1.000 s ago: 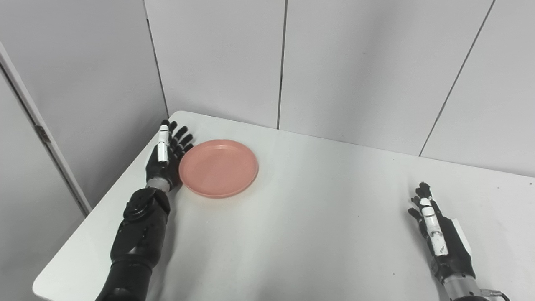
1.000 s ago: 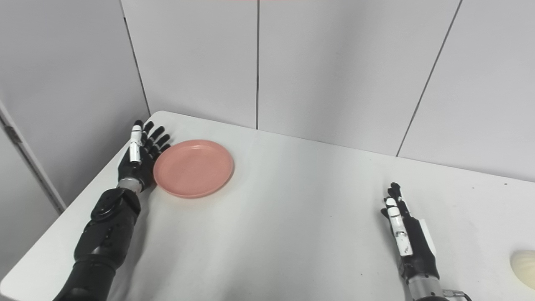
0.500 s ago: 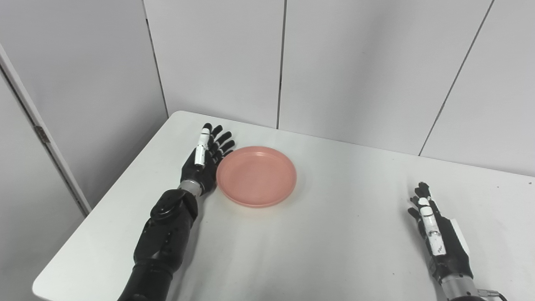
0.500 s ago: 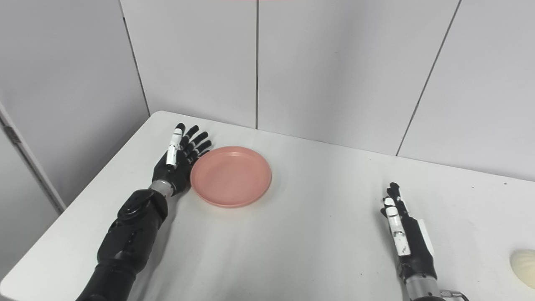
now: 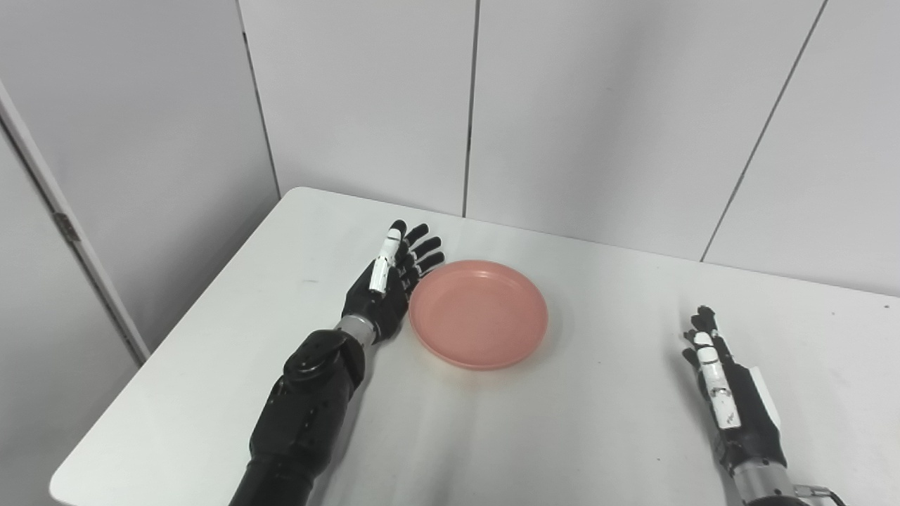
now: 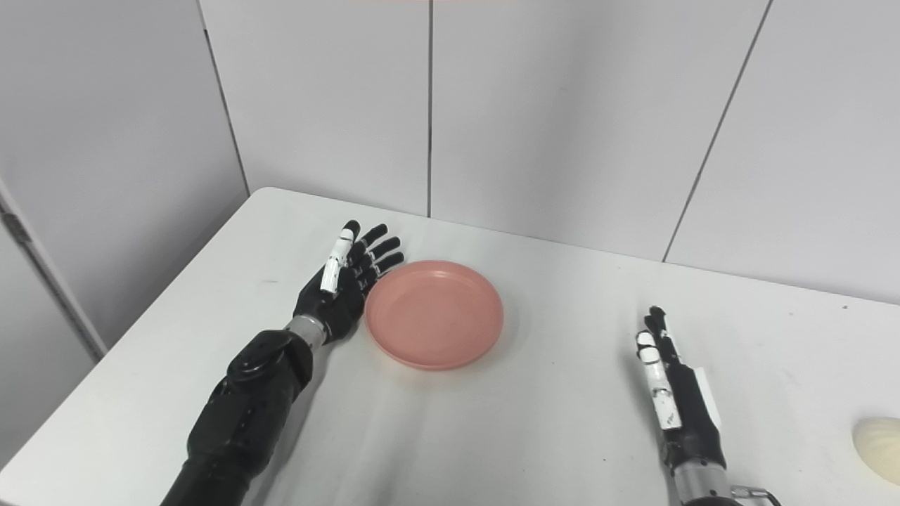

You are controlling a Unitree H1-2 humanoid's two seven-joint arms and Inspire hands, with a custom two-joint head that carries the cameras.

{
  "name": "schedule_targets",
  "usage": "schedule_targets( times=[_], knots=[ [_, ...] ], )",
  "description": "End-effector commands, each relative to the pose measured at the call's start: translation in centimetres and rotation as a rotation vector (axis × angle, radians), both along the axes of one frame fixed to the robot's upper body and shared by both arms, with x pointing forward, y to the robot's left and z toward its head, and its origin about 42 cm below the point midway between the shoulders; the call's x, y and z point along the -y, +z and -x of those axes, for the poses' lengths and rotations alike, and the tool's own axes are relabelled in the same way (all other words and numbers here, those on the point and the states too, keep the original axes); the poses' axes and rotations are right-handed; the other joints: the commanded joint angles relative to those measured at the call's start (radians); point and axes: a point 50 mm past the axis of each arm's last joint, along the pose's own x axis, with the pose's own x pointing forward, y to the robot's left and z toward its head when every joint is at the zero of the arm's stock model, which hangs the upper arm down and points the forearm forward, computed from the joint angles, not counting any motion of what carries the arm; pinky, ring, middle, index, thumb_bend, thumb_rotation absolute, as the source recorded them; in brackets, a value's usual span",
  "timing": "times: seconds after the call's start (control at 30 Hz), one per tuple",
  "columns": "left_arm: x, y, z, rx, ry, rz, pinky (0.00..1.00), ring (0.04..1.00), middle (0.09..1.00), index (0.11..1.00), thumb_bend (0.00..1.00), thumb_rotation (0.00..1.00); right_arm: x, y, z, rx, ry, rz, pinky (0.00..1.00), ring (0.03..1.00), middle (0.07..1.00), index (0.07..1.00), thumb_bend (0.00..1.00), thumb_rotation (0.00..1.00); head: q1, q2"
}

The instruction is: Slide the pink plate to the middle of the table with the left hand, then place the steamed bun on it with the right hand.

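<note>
The pink plate point(image 5: 479, 313) lies flat on the white table point(image 5: 492, 422), a little left of the table's middle. My left hand point(image 5: 385, 288) is open, fingers straight, its palm side against the plate's left rim. My right hand point(image 5: 724, 393) rests open on the table at the right, fingers pointing away from me, holding nothing. The cream steamed bun point(image 6: 877, 448) shows only in the right eye view, at the right edge, to the right of my right hand.
Grey wall panels point(image 5: 464, 105) stand just behind the table's far edge. The table's left edge point(image 5: 162, 351) runs diagonally down toward the near corner, with a door frame point(image 5: 63, 225) beyond it.
My left hand has pushed the pink plate rightward across the table, from near the left edge toward the middle. The right hand has stayed in place.
</note>
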Motion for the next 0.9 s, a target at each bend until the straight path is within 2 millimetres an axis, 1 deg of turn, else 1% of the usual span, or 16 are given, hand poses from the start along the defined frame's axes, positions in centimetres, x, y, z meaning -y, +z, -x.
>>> schedule_targets(
  times=[0.0, 0.03, 0.1, 0.27, 0.37, 0.4, 0.47, 0.53, 0.87],
  knots=[
    [0.9, -1.9, 0.9, -0.098, -0.045, 0.005, 0.94, 0.916, 0.924, 0.932, 0.46, 1.0, -0.3, -0.5, 0.2, -0.025, 0.0, 0.008, 0.96, 0.964, 0.979, 0.995, 0.22, 1.0, -0.013, 0.002],
    [1.0, -1.9, 1.0, -0.099, -0.052, 0.004, 0.94, 0.917, 0.926, 0.935, 0.46, 1.0, -0.4, -0.5, 0.2, -0.025, 0.0, 0.01, 0.96, 0.963, 0.978, 0.994, 0.22, 1.0, -0.013, 0.002],
    [2.1, -2.1, 1.3, -0.103, -0.102, -0.021, 0.96, 0.936, 0.944, 0.951, 0.44, 1.0, -0.6, -0.5, 0.2, -0.027, 0.0, 0.02, 0.95, 0.96, 0.976, 0.992, 0.22, 1.0, -0.034, 0.004],
    [4.5, -2.8, 2.1, -0.108, -0.192, -0.041, 0.99, 0.949, 0.957, 0.969, 0.41, 1.0, -1.1, -0.6, 0.3, -0.031, -0.008, 0.03, 0.93, 0.954, 0.971, 0.986, 0.22, 1.0, -0.058, 0.001],
    [5.1, -3.7, 2.4, -0.116, -0.229, -0.049, 0.99, 0.953, 0.96, 0.974, 0.42, 1.0, -1.3, -0.7, 0.2, -0.036, -0.012, 0.033, 0.93, 0.952, 0.97, 0.985, 0.23, 1.0, -0.087, 0.001],
    [5.2, -4.0, 2.4, -0.122, -0.24, -0.053, 1.0, 0.957, 0.964, 0.976, 0.44, 1.0, -1.3, -0.9, 0.2, -0.037, -0.013, 0.035, 0.93, 0.952, 0.97, 0.985, 0.24, 1.0, -0.087, 0.001],
    [5.5, -4.7, 2.7, -0.133, -0.26, -0.063, 1.0, 0.956, 0.964, 0.975, 0.44, 1.0, -1.5, -0.9, 0.2, -0.037, -0.014, 0.036, 0.93, 0.951, 0.969, 0.983, 0.24, 1.0, -0.119, 0.003],
    [5.4, -5.1, 2.9, -0.137, -0.268, -0.062, 1.0, 0.955, 0.963, 0.97, 0.44, 1.0, -1.7, -1.0, 0.2, -0.038, -0.014, 0.037, 0.93, 0.951, 0.969, 0.982, 0.25, 1.0, -0.129, 0.005],
    [5.6, -4.8, 4.0, -0.123, -0.303, -0.017, 0.98, 0.941, 0.95, 0.962, 0.46, 1.0, -2.5, -1.2, 0.1, -0.034, -0.014, 0.058, 0.9, 0.93, 0.952, 0.971, 0.24, 1.0, -0.203, 0.015]
  ],
)
